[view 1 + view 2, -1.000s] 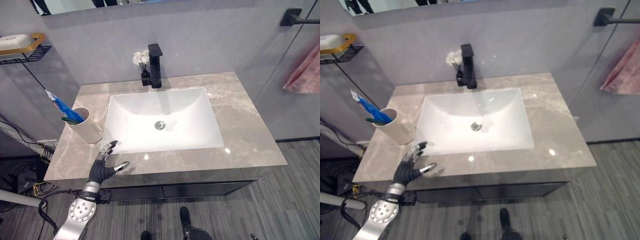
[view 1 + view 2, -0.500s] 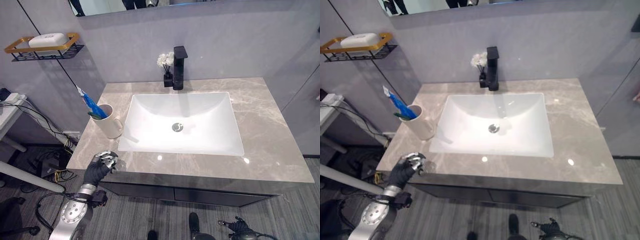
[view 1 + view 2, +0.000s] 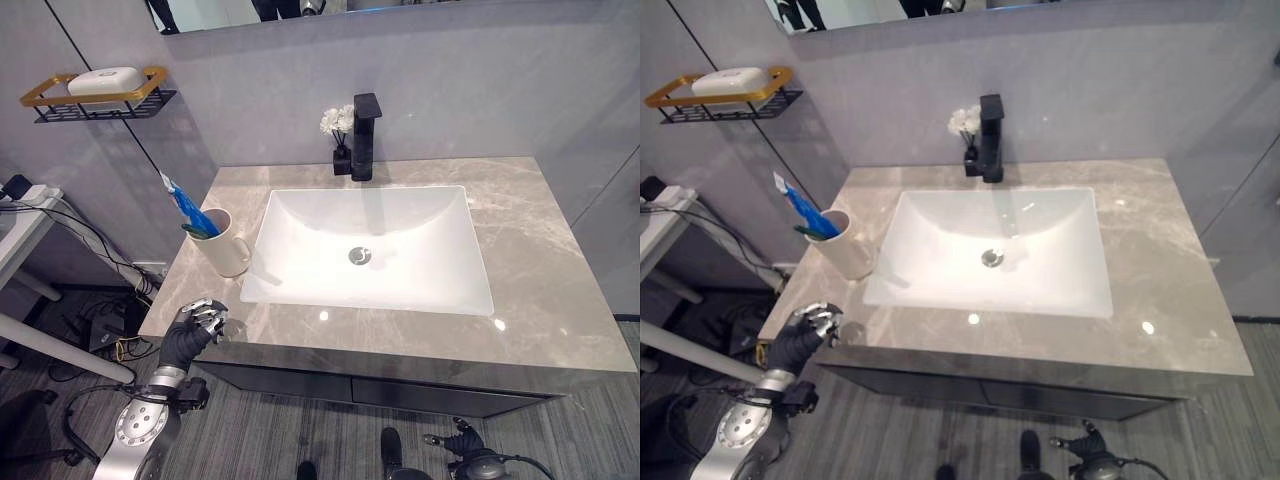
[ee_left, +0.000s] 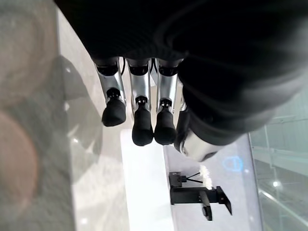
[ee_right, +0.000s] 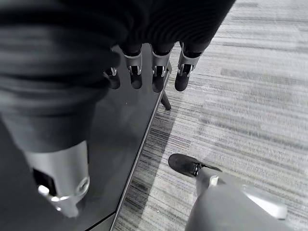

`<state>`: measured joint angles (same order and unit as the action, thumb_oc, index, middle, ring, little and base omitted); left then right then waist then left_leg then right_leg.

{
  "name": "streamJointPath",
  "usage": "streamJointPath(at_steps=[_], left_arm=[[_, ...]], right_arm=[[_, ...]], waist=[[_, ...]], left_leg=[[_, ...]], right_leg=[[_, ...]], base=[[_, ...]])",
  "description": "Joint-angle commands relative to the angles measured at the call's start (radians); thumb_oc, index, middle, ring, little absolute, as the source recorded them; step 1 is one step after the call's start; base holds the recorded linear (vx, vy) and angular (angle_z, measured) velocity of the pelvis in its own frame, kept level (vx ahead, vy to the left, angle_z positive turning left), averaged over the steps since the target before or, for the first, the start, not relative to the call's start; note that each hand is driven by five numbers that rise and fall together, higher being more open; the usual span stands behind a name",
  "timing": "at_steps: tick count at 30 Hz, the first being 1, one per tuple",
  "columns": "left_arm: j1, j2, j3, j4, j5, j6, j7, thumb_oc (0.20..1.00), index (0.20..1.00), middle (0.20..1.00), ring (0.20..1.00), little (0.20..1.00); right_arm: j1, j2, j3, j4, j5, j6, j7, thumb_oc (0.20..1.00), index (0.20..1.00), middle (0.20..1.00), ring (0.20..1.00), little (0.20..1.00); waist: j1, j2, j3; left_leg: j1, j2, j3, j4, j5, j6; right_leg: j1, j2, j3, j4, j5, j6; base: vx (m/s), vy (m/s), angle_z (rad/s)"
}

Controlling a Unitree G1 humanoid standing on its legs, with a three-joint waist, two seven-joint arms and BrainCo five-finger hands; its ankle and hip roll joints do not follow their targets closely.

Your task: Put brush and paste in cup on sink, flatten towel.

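At the bottom left of the left eye view, the left robot hand (image 3: pixel 196 325) sits at the front edge of the grey marble tabletop (image 3: pixel 545 290). Its fingers (image 4: pixel 140 120) are curled in and it grasps nothing. Low at the bottom right of that view, the right robot hand (image 3: pixel 462 443) hangs down by the striped grey floor (image 5: pixel 255 96). In the right wrist view its fingers (image 5: pixel 156 72) bend down a bit in a row and look loose, with nothing in them.

A little farther back, left of the middle, a cream cup (image 3: pixel 225 243) with a handle stands on the tabletop just beside the white sink (image 3: pixel 370 245). A blue toothpaste tube (image 3: pixel 181 205) and a green toothbrush (image 3: pixel 198 232) lean inside the cup.

At the back of the sink stands a black tap (image 3: pixel 364 135), with small white flowers (image 3: pixel 335 122) in a dark vase right beside it.

In the upper left, a wall shelf (image 3: pixel 98 100) with a gold rim holds a white bar of soap (image 3: pixel 103 80).
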<state>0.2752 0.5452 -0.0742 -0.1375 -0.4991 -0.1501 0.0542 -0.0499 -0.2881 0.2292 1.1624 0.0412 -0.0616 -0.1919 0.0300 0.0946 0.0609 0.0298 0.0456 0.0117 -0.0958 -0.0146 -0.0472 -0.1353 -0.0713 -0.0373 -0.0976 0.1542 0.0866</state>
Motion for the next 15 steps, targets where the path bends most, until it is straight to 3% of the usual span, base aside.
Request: streamJointPath(at_steps=[1,15], left_arm=[[-0.056,0.034,0.072,-0.031,0.043,-0.024,0.018,0.200,0.200,0.200,0.200,0.200],[-0.085,0.041,0.072,-0.012,-0.024,0.003,0.024,0.200,0.200,0.200,0.200,0.200]], right_arm=[[-0.051,0.005,0.027,-0.001,-0.017,-0.019,-0.011,1.000,1.000,1.000,1.000,1.000],[-0.018,0.010,0.030,-0.004,-0.034,-0.004,-0.002,1.000,1.000,1.000,1.000,1.000]], waist=[[-0.022,-0.050,0.009],[-0.042,-0.042,0.023]], left_leg=[[-0.038,-0.004,0.011,0.009,0.015,-0.012],[-0.045,-0.004,0.017,0.009,0.016,-0.014]], right_leg=[[0.074,-0.089,0.028,0.010,-0.049,0.060],[0.064,-0.092,0.029,0.010,-0.048,0.060]], base=[[0.00,0.000,0.00],[0.00,0.000,0.00]])
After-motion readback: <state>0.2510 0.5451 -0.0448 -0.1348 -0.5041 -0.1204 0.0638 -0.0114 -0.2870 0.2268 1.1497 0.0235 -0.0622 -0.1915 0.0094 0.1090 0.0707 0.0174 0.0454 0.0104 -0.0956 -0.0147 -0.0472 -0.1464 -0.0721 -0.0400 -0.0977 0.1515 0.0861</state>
